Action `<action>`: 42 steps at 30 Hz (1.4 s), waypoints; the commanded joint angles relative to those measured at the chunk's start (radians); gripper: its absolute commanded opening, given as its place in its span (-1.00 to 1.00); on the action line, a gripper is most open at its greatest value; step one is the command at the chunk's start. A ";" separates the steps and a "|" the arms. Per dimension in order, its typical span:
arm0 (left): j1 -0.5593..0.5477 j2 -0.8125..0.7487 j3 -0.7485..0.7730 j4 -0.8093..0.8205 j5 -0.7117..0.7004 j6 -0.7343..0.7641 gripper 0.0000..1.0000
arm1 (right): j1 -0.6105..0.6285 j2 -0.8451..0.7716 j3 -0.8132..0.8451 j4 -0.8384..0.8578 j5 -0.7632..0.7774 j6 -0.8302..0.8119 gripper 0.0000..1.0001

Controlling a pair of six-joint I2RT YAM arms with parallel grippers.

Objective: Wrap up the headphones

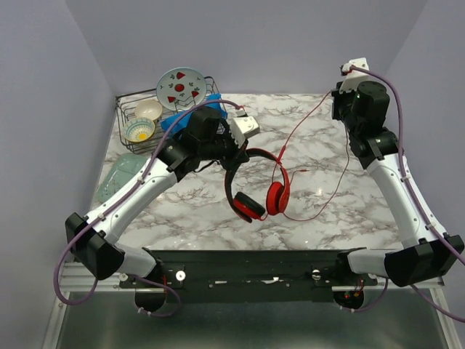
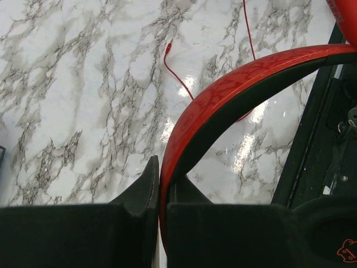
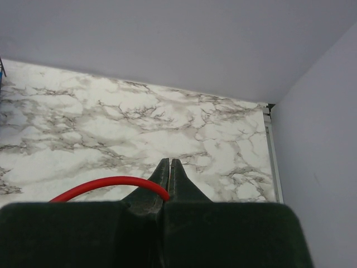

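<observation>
The red headphones hang from my left gripper above the table's middle, with both ear cups toward the near side. My left gripper is shut on the headband's top. In the left wrist view the gripper pinches the red, black-lined headband. The thin red cable runs from the headphones up to my right gripper, which is at the far right. In the right wrist view that gripper is shut on the cable. A cable end lies loose on the marble.
A wire dish rack at the back left holds a patterned plate and two bowls. A pale green plate lies at the table's left edge. The black rail runs along the near edge.
</observation>
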 commanded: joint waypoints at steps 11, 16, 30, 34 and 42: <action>0.147 -0.038 0.262 0.028 0.099 -0.370 -1.00 | -0.005 0.121 -0.096 0.103 -0.393 0.107 -0.99; 0.184 0.020 0.514 -0.058 -0.017 -0.421 -1.00 | 0.076 0.225 -0.087 0.158 -0.496 0.168 -0.98; 0.311 0.097 0.707 -0.046 -0.117 -0.651 -1.00 | 0.246 0.420 -0.115 0.509 -0.646 0.440 -0.49; 0.357 0.100 0.724 -0.040 -0.178 -0.642 -1.00 | 0.268 0.449 -0.156 0.584 -0.649 0.478 -0.33; 0.428 0.117 0.764 -0.020 -0.179 -0.653 -1.00 | 0.285 0.498 -0.222 0.595 -0.602 0.466 -0.21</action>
